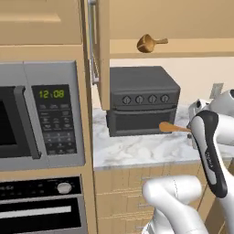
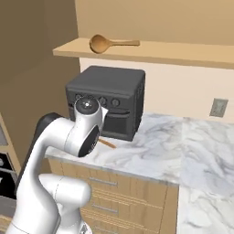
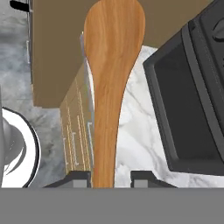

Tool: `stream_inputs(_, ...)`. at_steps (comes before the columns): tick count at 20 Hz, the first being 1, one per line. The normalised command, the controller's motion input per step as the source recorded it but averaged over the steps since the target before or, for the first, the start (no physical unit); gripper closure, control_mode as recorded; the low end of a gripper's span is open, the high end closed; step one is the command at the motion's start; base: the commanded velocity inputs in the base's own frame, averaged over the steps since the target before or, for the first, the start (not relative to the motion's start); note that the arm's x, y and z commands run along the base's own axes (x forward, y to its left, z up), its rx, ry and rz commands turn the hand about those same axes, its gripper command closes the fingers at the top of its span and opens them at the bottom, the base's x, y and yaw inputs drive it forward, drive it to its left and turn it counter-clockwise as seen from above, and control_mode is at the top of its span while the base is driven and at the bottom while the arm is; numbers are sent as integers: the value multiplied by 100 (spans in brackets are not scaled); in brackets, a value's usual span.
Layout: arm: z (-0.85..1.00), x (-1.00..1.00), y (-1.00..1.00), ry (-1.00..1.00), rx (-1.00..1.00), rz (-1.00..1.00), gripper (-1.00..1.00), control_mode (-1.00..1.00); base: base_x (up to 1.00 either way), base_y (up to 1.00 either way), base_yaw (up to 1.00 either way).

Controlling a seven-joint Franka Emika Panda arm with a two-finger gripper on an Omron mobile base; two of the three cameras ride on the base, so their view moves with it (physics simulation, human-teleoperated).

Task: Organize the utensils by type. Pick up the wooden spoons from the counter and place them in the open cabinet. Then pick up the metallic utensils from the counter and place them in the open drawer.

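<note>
My gripper (image 3: 111,177) is shut on the handle of an orange-brown wooden spoon (image 3: 111,87), whose bowl points away from the hand. The held spoon (image 1: 172,127) hangs low over the white marble counter (image 1: 137,151) just in front of the toaster oven, and my forearm hides most of it. A sliver of it (image 2: 108,144) shows past my arm in the right base view. A second wooden spoon (image 1: 148,43) (image 2: 103,43) lies on the shelf of the open cabinet (image 2: 183,52). The metallic utensils and the open drawer are out of view.
A dark grey toaster oven (image 1: 141,98) (image 2: 109,100) stands on the counter under the cabinet shelf. The cabinet door (image 1: 103,50) hangs open at the left. A microwave (image 1: 41,114) and a built-in oven (image 1: 41,205) fill the tall unit to the left. A wall outlet (image 2: 218,107) is at the right.
</note>
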Motion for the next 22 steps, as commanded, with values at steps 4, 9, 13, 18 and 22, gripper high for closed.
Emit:
stream_inputs(4,0,0,0,0,0,0,100,100,46,-44,27)
stream_inputs(9,0,0,0,0,0,0,100,100,44,-30,20)
stream_inputs(13,0,0,0,0,0,0,100,100,16,-9,4)
stream_inputs(18,0,0,0,0,0,0,100,100,0,0,0)
stream_inputs(22,0,0,0,0,0,0,100,100,0,0,0)
